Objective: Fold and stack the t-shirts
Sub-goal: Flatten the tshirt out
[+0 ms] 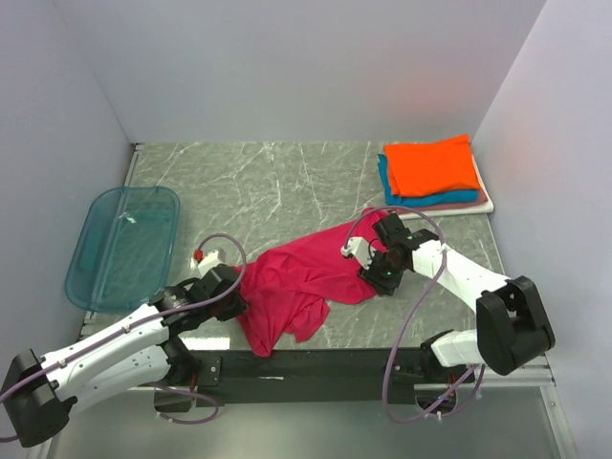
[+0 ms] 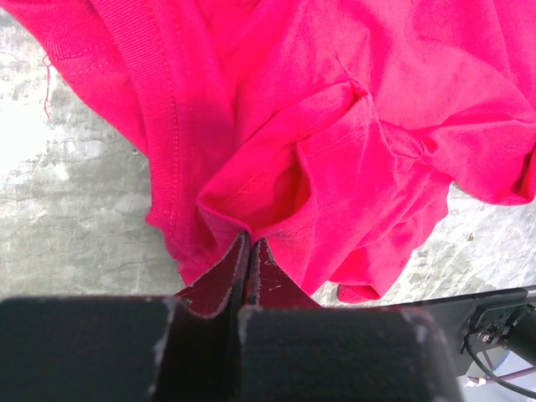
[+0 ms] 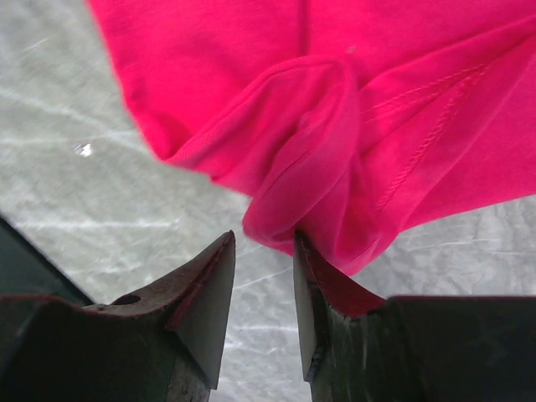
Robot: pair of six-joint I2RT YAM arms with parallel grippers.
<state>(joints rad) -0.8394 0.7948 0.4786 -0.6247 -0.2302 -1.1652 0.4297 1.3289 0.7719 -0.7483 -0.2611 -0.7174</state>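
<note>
Nearest you, your left claw [image 1: 232,299] is closed tight on the near-left edge of the red shirt [image 1: 296,282]. In its wrist view the fingertips [image 2: 249,244] meet with no gap and a bunched hem of the red shirt [image 2: 335,126] is pinched at their very end, the cloth fanning out from there over the worktop [image 1: 287,182]. The shirt lies crumpled, not folded, in the middle of the worktop just beyond the arm bases. It runs from the left claw up and rightward to your right claw [image 1: 371,260]. That right claw sits at the shirt's far-right end with its jaws narrowly apart. In its wrist view [image 3: 264,243] a rolled fold of the shirt [image 3: 335,126] lies just ahead of the tips and brushes the right-hand finger, but nothing is clamped between them. Farther back on the left, the blue tray [image 1: 105,268] rests on the worktop, well apart from the shirt. In the far right corner is the folded stack, with the orange shirt [image 1: 432,164] on top, the teal shirt [image 1: 449,198] under it, and a pale layer at the bottom that is too thin to tell more about.
</note>
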